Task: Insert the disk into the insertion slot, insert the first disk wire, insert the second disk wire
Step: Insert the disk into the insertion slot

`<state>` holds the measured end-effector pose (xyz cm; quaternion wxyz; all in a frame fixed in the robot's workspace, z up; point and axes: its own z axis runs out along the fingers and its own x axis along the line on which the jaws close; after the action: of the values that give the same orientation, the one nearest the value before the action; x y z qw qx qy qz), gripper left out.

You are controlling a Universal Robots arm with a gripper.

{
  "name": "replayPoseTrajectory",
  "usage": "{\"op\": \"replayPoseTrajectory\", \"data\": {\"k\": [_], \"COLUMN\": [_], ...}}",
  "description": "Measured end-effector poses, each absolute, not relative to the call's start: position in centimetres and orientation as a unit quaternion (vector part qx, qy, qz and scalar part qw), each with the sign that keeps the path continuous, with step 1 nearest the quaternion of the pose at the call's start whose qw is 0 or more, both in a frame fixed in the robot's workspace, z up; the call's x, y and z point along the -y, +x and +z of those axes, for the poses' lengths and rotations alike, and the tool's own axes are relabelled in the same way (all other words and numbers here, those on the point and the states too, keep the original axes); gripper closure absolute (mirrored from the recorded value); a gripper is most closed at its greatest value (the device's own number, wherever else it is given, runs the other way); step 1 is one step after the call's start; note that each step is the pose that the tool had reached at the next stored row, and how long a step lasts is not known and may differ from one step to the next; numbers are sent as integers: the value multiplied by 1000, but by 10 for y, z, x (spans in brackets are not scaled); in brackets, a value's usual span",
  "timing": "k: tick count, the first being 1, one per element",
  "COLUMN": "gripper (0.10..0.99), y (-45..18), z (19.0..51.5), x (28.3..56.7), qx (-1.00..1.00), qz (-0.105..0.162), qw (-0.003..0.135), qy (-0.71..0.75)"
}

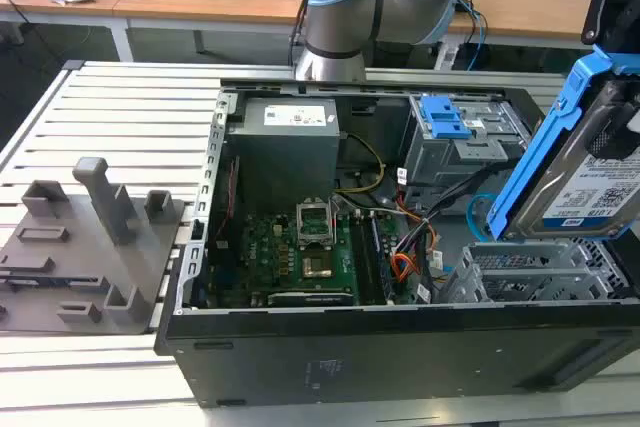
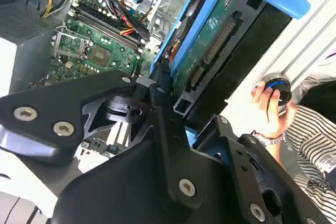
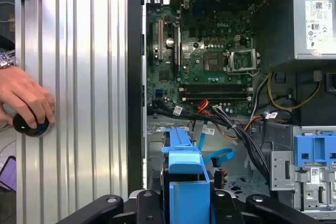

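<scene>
Blue-caddied disk [image 1: 598,177] clamped in end effector [image 3: 184,199], tilted, above insertion slot [image 1: 530,269], not yet in | second disk wire [image 3: 220,155] loose near insertion slot | risk of jamming disk on slot rim from skewed entry, or pinching wire beneath it

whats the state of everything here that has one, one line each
the disk, held tilted above the case, not inserted
tool, shut on the disk
the insertion slot, no disk in it
the second disk wire, lying loose, not plugged into the disk
computer case, on its side, panel off
hand, resting on a black knob
</scene>
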<state>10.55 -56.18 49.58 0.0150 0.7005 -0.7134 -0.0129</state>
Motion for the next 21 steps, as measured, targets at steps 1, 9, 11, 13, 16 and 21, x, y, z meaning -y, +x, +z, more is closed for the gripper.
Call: {"op": "replayPoseTrajectory", "data": {"k": [1,9,11,13,16,21], "gripper": [725,725,725,725,725,725], "y": [105,108,113,117,119,121], "z": [495,484,484,482,481,477], "x": [562,561,560,559,559,559], "qx": [713,713,713,713,713,713], "qz": [-13,-13,-13,-13,-13,-13], "qw": [15,15,15,15,15,15], "qy": [701,701,700,701,701,700]}}
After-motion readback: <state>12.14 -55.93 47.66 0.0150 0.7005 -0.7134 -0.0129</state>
